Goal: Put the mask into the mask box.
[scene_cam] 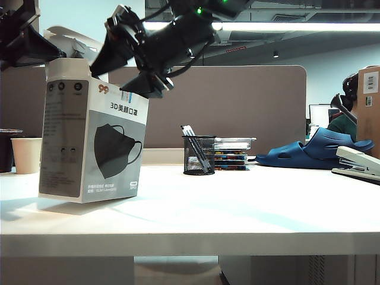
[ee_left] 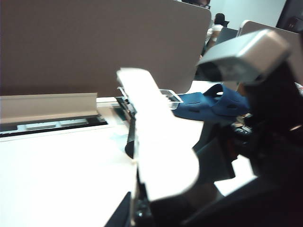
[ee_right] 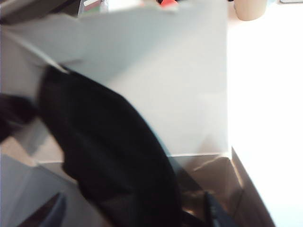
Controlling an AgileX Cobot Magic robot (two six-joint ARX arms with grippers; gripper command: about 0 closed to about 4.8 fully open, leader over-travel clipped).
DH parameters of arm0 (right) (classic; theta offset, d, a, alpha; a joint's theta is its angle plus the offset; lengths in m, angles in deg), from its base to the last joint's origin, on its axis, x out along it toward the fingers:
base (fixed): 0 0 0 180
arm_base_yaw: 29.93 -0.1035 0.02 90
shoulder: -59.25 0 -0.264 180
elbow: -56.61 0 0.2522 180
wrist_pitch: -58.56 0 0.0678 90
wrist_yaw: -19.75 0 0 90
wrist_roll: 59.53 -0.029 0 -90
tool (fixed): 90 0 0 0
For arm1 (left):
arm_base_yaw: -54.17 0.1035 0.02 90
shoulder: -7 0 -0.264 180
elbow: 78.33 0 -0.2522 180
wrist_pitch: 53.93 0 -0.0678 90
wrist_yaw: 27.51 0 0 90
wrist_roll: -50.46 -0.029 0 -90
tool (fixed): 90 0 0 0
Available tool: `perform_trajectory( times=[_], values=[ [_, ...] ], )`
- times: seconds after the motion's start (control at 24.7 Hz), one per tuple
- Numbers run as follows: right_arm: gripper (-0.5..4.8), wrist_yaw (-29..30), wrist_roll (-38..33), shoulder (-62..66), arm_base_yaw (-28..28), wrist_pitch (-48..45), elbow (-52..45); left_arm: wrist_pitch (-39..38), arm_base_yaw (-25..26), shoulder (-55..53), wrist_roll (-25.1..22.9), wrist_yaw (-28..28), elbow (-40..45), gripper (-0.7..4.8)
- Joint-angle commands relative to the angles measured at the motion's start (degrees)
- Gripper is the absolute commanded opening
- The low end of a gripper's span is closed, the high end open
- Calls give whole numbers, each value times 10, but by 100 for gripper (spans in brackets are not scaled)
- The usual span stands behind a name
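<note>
Mask box (scene_cam: pixel 89 142) stands tilted on white office table (scene_cam: pixel 237 208), both end effectors above it

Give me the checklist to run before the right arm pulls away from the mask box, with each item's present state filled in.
1. Mask box upright on the table: not yet; it is tilted.
2. Top flaps open: ok; one white flap stands up by the left gripper.
3. Left gripper steadying the box: cannot tell. It is shut at the box top, but what it pinches is not clear.
4. Mask inside the box opening: ok; it lies dark against the inner wall in the right wrist view.
5. Right gripper free of the mask: cannot tell; fingertips are not clearly shown.
6. Mask fully below the rim: cannot tell.
</note>
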Motion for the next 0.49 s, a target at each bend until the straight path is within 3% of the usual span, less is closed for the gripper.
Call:
perform_trajectory(
  times=[0.04,0.24,0.28,0.32,0.36,0.4,0.49],
  values=[
    [402,1,-1,-14,-1,-6,2,3,-1,1,-9,-3,-3,-6],
    [399,-2,0,-34,0,-8,3,-16,-1,1,-16,-2,-3,-6],
    [351,-3,0,-42,0,-10,3,-19,-1,1,-16,-2,-3,-6],
    [232,-5,0,-49,1,-10,3,-18,-1,1,-16,-2,-3,-6],
    [150,-6,2,-51,1,-11,3,-18,-1,1,-16,-2,-3,-6],
    [103,-6,2,-52,1,-14,3,-18,-1,1,-15,-3,-3,-6],
    [84,-4,1,-52,-1,-32,3,-19,-2,1,-15,-3,-3,-6]
  ],
)
